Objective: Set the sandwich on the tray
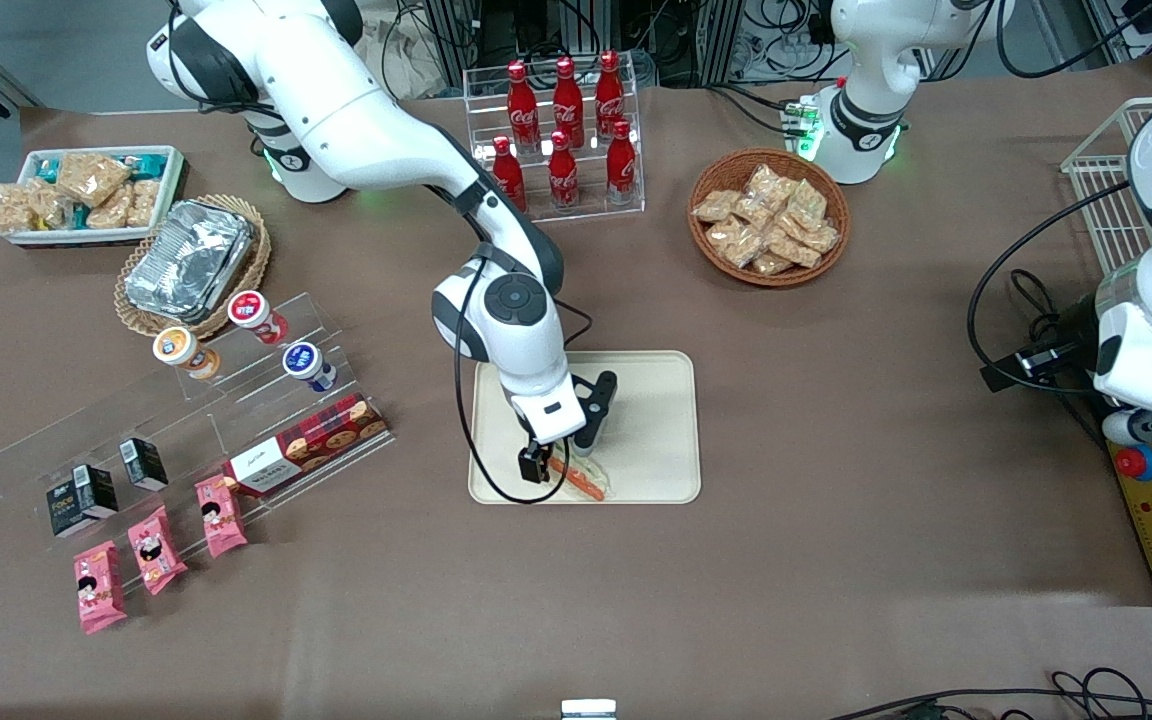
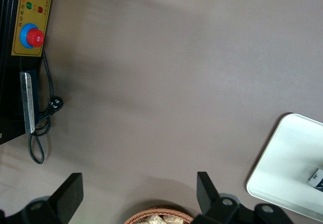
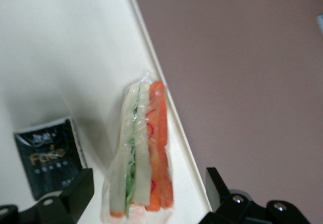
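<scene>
The sandwich point(image 1: 584, 481) is a clear-wrapped wedge with pale bread and orange and green layers. It lies on the cream tray point(image 1: 656, 400), close to the tray's rim nearest the front camera. In the right wrist view the sandwich point(image 3: 144, 153) rests beside the tray rim point(image 3: 166, 108). My right gripper point(image 1: 551, 468) hangs just above it. Its fingers are open and stand on either side of the sandwich point(image 3: 147, 179) with gaps showing. A black packet point(image 3: 48, 156) also lies on the tray next to the sandwich. The tray's corner shows in the left wrist view point(image 2: 287, 158).
A rack of red cola bottles point(image 1: 564, 130) and a basket of snack packs point(image 1: 768, 215) stand farther from the front camera. Toward the working arm's end are a foil container point(image 1: 188, 258), a white bin point(image 1: 86, 195), a clear shelf with a red cookie box point(image 1: 306, 455), and pink packets point(image 1: 156, 550).
</scene>
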